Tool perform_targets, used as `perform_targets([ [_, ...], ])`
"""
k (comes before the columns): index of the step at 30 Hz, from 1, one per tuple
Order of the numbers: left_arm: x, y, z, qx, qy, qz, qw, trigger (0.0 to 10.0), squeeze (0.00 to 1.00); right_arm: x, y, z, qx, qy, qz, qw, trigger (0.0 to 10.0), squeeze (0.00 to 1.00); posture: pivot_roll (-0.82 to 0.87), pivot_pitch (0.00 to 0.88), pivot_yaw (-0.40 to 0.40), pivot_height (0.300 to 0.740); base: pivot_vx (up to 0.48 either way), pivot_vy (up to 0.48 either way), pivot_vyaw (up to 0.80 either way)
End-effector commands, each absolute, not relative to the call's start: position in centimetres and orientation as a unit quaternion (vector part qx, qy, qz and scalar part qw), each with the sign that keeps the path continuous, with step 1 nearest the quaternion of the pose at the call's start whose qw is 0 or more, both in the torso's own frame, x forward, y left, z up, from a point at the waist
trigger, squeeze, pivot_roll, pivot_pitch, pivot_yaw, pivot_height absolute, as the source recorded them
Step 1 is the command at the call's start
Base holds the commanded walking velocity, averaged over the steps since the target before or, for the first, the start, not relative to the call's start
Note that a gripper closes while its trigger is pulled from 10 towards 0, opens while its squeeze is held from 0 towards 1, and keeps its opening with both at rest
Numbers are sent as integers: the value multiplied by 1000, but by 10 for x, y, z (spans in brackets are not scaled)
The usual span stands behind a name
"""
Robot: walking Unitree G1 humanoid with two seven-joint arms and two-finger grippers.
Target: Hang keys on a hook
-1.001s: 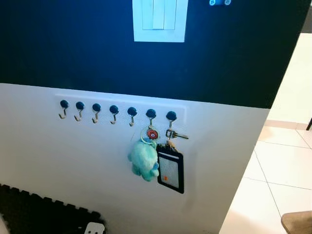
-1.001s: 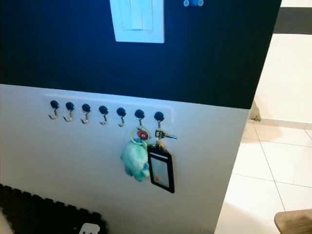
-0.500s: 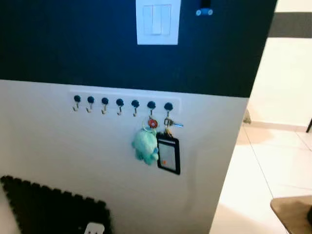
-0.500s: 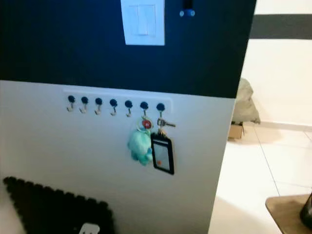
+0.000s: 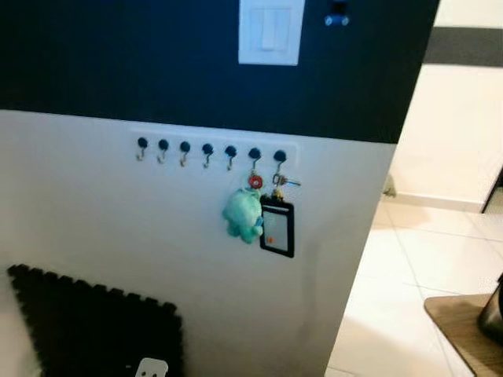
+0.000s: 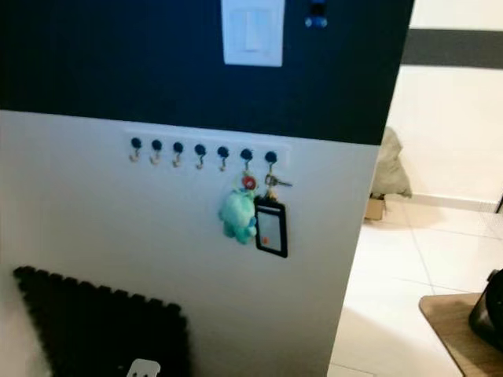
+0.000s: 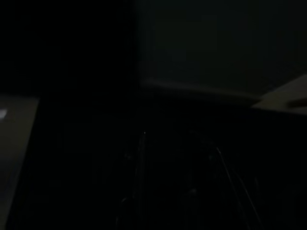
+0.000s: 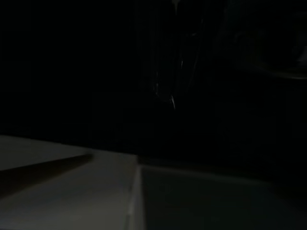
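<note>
A white rail of several blue-knobbed hooks (image 5: 211,147) runs across the white lower part of the wall. A small bunch of keys (image 5: 286,181) hangs on the rightmost hook, with a black card holder (image 5: 277,228) dangling below it. On the hook beside it hang a red tag (image 5: 255,181) and a teal plush toy (image 5: 243,215). The other hooks are bare. Both wrist views are very dark. The left gripper (image 7: 177,191) and the right gripper (image 8: 177,72) show as faint glints only.
A white light switch (image 5: 271,31) sits on the dark upper wall. A black foam mat (image 5: 94,326) leans low at the left, with a small white object (image 5: 151,367) at its foot. The wall ends at the right on a tiled floor (image 5: 424,259). A wooden table corner (image 5: 464,330) carries a dark object.
The whole picture has shrunk and shifted, so the camera has backed away from the wall. More floor and the table corner have come into view. Nothing on the hooks has moved.
</note>
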State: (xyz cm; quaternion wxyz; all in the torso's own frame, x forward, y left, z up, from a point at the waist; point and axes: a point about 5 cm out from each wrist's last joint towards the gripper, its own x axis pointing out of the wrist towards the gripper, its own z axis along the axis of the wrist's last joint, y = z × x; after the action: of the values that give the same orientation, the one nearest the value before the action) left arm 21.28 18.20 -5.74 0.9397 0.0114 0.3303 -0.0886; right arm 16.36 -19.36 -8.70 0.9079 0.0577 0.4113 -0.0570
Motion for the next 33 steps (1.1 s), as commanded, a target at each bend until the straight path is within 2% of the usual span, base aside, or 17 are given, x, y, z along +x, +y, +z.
perform_targets([
  [1,211,185,-58,20,336,-88,937,10000,0,161,-195,-88,61,414,-63,906,10000,0,29,25,31,740,0,0,0],
  [28,214,178,-57,31,329,-108,938,10000,0,161,-193,-88,64,416,-63,905,10000,0,40,38,26,740,0,0,0],
  [33,214,178,-57,31,330,-110,937,10000,0,162,-192,-88,65,416,-63,905,10000,0,40,40,28,740,0,330,0],
])
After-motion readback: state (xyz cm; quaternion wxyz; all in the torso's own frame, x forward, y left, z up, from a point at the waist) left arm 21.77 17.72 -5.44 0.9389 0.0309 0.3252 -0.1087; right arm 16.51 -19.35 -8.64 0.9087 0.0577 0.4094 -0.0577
